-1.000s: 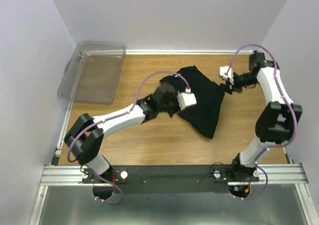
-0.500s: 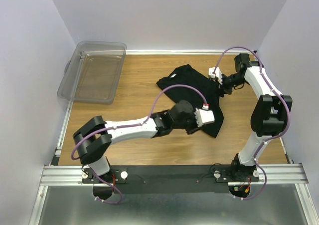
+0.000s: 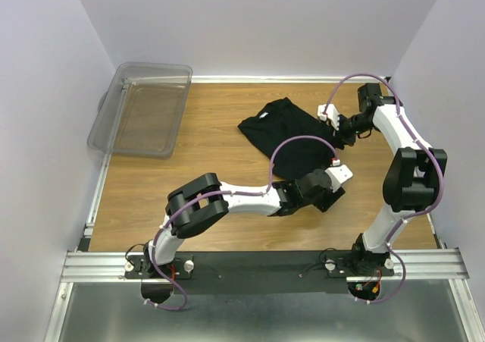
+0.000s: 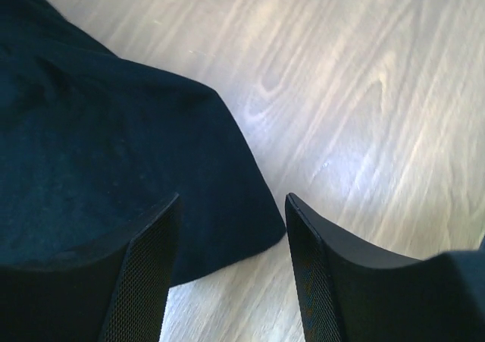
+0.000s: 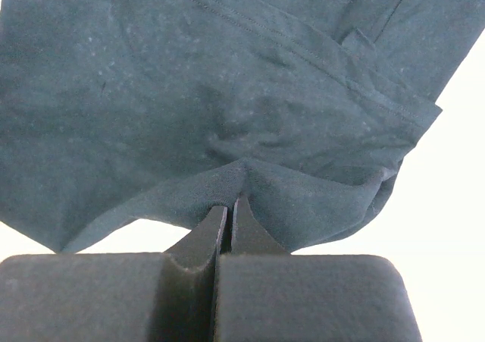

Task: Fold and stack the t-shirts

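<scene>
On the table [image 3: 151,175], the black t-shirt [image 3: 276,122] lay crumpled right of centre. Your right tool [image 5: 229,205] was clamped on a fold at its far right edge; your left tool [image 4: 231,205] stood with jaws apart, straddling the near hem corner, gripping nothing. A one-sided pull from there would likely have bunched the cloth, or the left jaws might have nipped bare wood. The clear bin [image 3: 154,67] sat well apart, far left; nothing stood in your way.

Lab test cell — aluminium rail [image 3: 98,265], white walls [image 3: 258,23].
</scene>
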You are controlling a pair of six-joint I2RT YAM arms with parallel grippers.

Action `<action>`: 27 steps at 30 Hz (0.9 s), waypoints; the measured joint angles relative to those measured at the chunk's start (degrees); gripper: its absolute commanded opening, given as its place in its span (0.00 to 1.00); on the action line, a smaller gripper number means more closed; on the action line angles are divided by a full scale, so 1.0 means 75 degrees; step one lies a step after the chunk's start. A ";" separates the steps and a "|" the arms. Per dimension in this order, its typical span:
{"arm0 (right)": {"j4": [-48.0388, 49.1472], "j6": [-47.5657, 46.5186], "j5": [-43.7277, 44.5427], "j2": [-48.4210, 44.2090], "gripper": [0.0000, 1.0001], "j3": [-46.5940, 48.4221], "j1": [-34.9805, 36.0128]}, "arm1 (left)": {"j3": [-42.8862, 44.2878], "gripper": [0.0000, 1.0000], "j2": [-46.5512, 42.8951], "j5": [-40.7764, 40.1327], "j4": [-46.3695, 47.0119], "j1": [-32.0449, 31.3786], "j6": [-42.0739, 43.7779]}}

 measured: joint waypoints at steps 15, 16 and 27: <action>0.0041 0.0344 0.0047 -0.0009 0.01 0.0000 0.0000 | 0.1279 0.53 0.1177 -0.0557 -0.0982 -0.0595 -0.0734; 0.0041 0.0350 0.0052 -0.0009 0.00 0.0000 0.0000 | 0.1431 0.52 0.1317 -0.0656 -0.1160 -0.0621 -0.0790; 0.0050 0.0353 0.0064 -0.0009 0.00 -0.0050 0.0000 | 0.1906 0.30 0.1641 -0.1652 -0.2052 -0.0516 -0.1058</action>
